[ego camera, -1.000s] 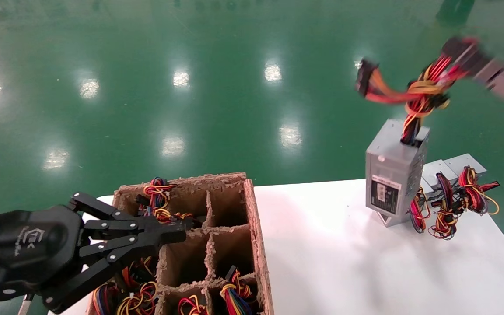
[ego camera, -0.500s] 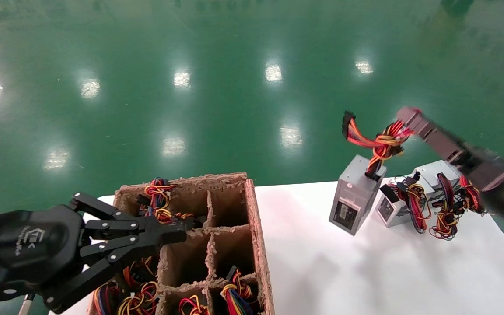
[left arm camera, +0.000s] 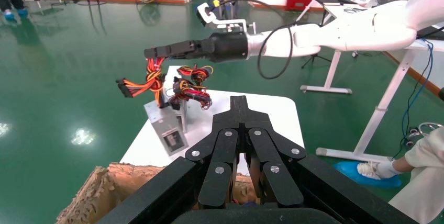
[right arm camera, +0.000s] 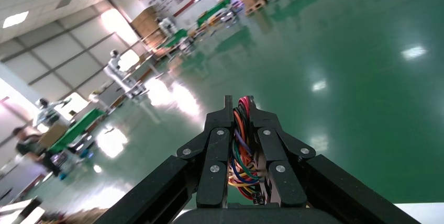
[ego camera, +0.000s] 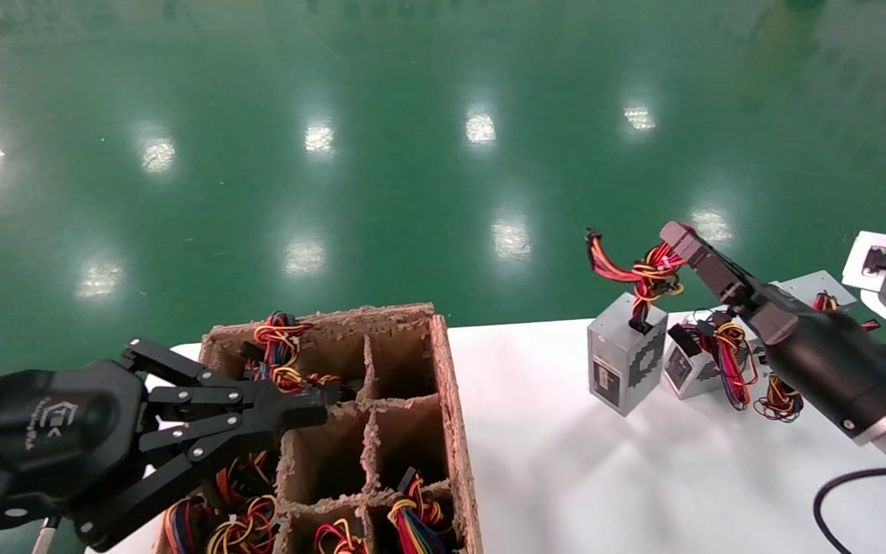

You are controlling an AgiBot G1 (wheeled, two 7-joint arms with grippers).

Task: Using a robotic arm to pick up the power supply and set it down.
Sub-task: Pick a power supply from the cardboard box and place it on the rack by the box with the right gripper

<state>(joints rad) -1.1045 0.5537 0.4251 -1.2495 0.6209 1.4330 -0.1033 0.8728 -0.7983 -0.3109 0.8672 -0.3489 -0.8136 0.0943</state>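
My right gripper point(ego camera: 677, 235) is shut on the red-yellow-black wire bundle point(ego camera: 647, 277) of a silver-grey power supply point(ego camera: 626, 360). The box is below those wires, its lower end down at the white table point(ego camera: 566, 462); whether it touches I cannot tell. In the right wrist view the coloured wires point(right arm camera: 242, 145) fill the gap between the fingers of the right gripper point(right arm camera: 239, 101). My left gripper point(ego camera: 320, 404) is shut and empty, hovering over the cardboard box at the left. The left wrist view shows the left gripper point(left arm camera: 240, 101), the power supply point(left arm camera: 170, 130) and the right gripper point(left arm camera: 157, 52) farther off.
A brown cardboard divider box point(ego camera: 447, 385) holds wire bundles in some compartments. Two more power supplies point(ego camera: 687, 368) point(ego camera: 812, 288) with tangled wires stand just right of the held one. A black cable point(ego camera: 835, 492) loops at the table's right front corner.
The right gripper has come down and leftward, lowering the power supply from high above the table down beside the other units. The left arm has not moved.
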